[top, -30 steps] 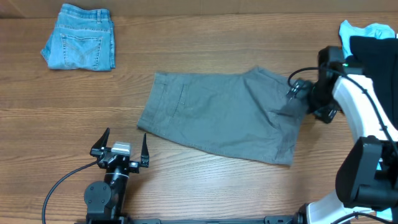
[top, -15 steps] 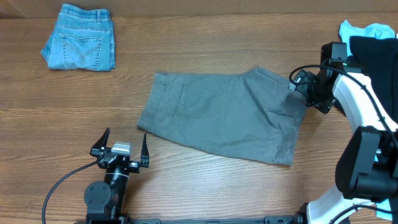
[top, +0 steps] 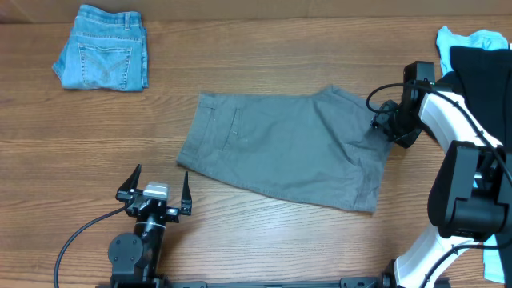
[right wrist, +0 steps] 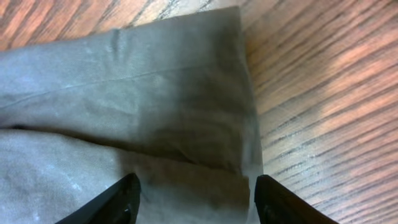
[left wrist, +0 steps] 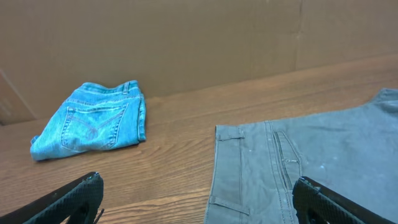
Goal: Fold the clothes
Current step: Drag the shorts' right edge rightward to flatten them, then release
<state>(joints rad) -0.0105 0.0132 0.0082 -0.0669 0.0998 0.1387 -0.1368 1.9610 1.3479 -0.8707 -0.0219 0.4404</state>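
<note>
The grey shorts [top: 280,148] lie flat in the middle of the table, waistband to the left. My right gripper [top: 382,128] is open and low over the right leg hem; in the right wrist view its fingers [right wrist: 196,202] straddle the folded hem edge of the shorts [right wrist: 155,112]. My left gripper [top: 154,192] is open and empty near the front edge, just left of the waistband; the left wrist view shows the waistband and pocket [left wrist: 280,162] between its fingertips [left wrist: 199,199].
Folded denim shorts [top: 102,58] lie at the back left, also in the left wrist view [left wrist: 90,124]. A black garment [top: 484,76] on a light-blue one [top: 460,38] sits at the right edge. A cardboard wall [left wrist: 186,37] backs the table.
My right gripper has shifted slightly back and left along the shorts' right hem. The shorts and the left arm have not moved.
</note>
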